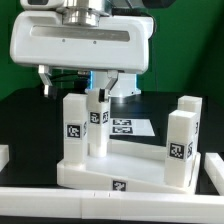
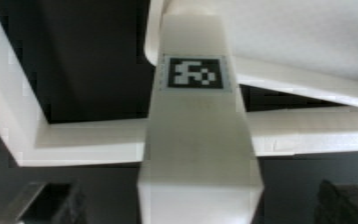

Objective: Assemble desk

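Note:
The white desk tabletop (image 1: 135, 160) lies flat with several white tagged legs standing upright in its corners. One leg (image 1: 97, 122) stands directly under my gripper (image 1: 90, 88). In the wrist view this leg (image 2: 201, 120) runs up the middle, its tag facing the camera. My gripper (image 2: 197, 205) is open around it. A dark finger (image 2: 44, 200) shows on each side, with a gap between it and the leg. The tabletop's raised rim (image 2: 87, 140) shows behind the leg. Other legs stand at the exterior view's left (image 1: 73, 125) and right (image 1: 180, 140).
The marker board (image 1: 128, 127) lies on the black table behind the tabletop. A long white rail (image 1: 110, 205) runs along the front, and another white piece (image 1: 4, 155) sits at the exterior view's left edge. A green wall stands at the back.

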Motion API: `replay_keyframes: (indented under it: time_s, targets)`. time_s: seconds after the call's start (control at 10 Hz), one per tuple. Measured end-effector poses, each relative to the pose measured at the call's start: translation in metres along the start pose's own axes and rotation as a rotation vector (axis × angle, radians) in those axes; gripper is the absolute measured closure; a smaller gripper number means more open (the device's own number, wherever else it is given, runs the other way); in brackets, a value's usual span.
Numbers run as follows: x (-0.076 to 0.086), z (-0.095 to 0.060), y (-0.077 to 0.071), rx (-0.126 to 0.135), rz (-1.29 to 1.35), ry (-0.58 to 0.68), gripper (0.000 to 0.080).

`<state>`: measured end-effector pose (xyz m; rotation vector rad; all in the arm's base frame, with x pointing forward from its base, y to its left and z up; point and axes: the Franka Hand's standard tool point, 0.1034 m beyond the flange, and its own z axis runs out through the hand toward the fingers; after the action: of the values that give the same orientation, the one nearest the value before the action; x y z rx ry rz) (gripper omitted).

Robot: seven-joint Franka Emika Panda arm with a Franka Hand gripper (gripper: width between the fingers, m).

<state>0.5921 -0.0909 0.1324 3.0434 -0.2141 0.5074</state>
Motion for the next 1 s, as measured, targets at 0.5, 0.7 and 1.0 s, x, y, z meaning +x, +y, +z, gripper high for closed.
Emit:
replay_keyframes:
  time_s: [0.5,0.7,1.0]
  targets:
    - [-0.007,0.012,0.007,0.076,0.022,-0.316,0.0151]
    - [-0.005,0.015,0.008,0.077,0.013,-0.349,0.0151]
    - [-0.004,0.015,0.005,0.078,0.007,-0.349,0.0204]
